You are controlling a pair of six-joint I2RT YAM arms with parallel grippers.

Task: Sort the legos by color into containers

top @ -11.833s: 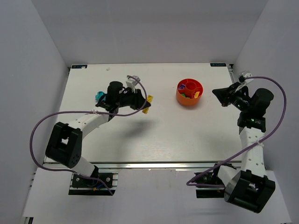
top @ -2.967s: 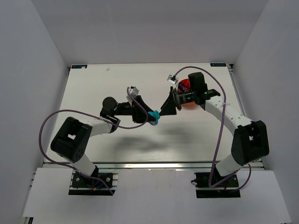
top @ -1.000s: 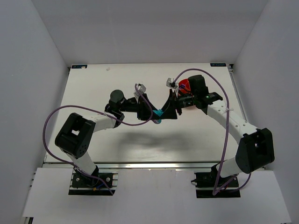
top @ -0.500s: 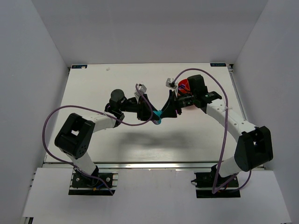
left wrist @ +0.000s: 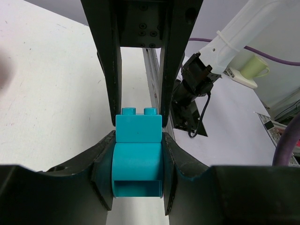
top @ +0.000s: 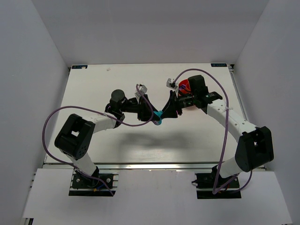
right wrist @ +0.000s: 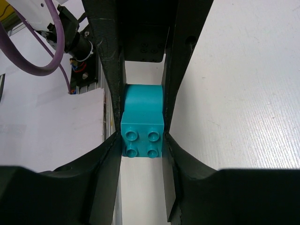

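Overhead view: the two arms are meeting tip to tip above the middle of the bench [top: 117, 140]. The left pincer [top: 152, 114] and the right pincer [top: 165, 112] are facing each other, with a single teal lego [top: 159, 115] bridging them. The brick is hanging clear of the bench, and its shadow is falling well apart from it on the near side.

Left wrist view: the left pincer [left wrist: 138, 157] is pinching the teal lego [left wrist: 138, 136] by its rounded, hollow end, with one finger [left wrist: 102, 173] pressing on each flank. Just beyond this pincer's tips, the right pincer's two dark fingers [left wrist: 110, 70] are reaching in from the opposite side and bracketing the brick's square, studded end.

Right wrist view: the right pincer [right wrist: 142, 150] is pinching the same teal lego [right wrist: 142, 117] at the studded end. The four studs are facing back toward this pincer's wrist, and both fingers are lying against the brick's sides. The left pincer's fingers are gripping the rounded part farther out.

The orange bowl [top: 184, 86] is sitting on the bench behind the right pincer, beside its wrist on the far side. The right arm [top: 220, 112] is covering much of it, and its compartments are too small to read.
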